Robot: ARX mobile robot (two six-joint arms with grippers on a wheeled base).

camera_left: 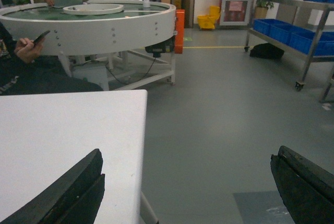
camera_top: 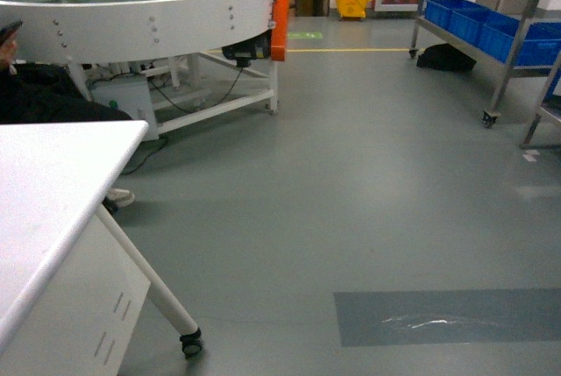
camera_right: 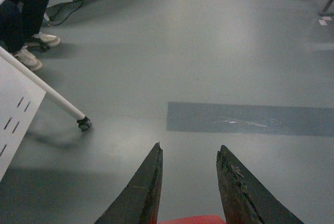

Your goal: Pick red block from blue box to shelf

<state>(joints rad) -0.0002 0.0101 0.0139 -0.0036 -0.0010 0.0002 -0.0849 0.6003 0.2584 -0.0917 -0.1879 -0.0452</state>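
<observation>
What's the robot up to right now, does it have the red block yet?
Left gripper open, empty. Right gripper closed on red block. Shelf with blue boxes ahead right, open floor between; white table close on left.

Left claw (camera_left: 188, 182) jaws spread wide above white table (camera_left: 62, 140) edge; shelf (camera_left: 292, 31) with blue crates (camera_left: 284, 32) far right.

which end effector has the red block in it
The right end effector: a red block shows between its fingers. The left end effector is wide open, holding nothing.
</observation>
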